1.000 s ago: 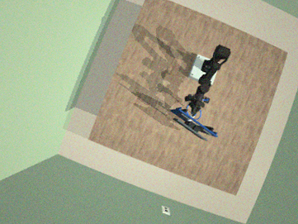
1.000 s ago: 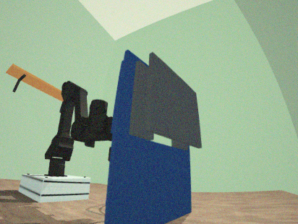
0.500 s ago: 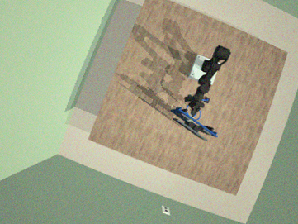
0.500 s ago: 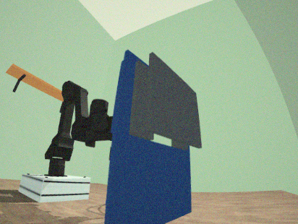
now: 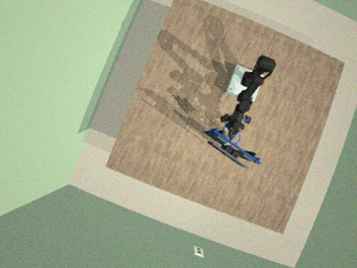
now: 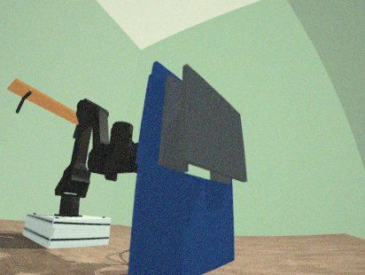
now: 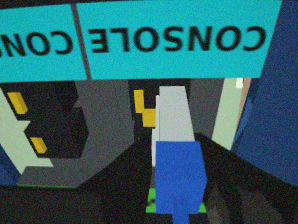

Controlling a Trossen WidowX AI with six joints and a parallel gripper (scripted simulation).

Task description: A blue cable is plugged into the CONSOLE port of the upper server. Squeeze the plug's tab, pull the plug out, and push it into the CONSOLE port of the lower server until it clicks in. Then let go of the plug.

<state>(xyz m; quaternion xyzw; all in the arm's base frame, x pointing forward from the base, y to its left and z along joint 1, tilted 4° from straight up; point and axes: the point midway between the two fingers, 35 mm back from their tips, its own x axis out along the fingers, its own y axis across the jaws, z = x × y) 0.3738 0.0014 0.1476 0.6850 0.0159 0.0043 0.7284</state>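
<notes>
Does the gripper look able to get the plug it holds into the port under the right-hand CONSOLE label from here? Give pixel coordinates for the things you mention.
Probably yes: the gripper (image 7: 172, 140) grips the blue plug (image 7: 180, 175), its pale tip over the dark port (image 7: 134, 107), with nothing visible between, though alignment is hard to judge.

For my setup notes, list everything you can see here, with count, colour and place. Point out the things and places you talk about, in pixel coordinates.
plug (image 7: 175, 117): one, pale grey with blue boot, in the gripper, before the ports
CONSOLE labels: two, turquoise with black upside-down letters, above the ports, left one cut off
left ports (image 7: 57, 127): two, black with yellow bits, stacked
right port area: black with yellow bits, partly behind the plug
green strip (image 7: 151, 201): bits, green, behind the plug
rack (image 5: 242, 152) (image 6: 177, 222): one, blue, standing on the floor
panels: two, grey, on the rack's far side from the arm
floor (image 5: 172, 143) (image 6: 283, 253): brown wood
outlet (image 5: 199, 252): one, white, on the wall
bar (image 6: 44, 102): one, orange, behind the arm
base box (image 5: 236, 80) (image 6: 80, 231): one, white, under the arm
arm (image 5: 246, 98) (image 6: 81, 146): one, black
gripper: one, black, shut on the plug
</notes>
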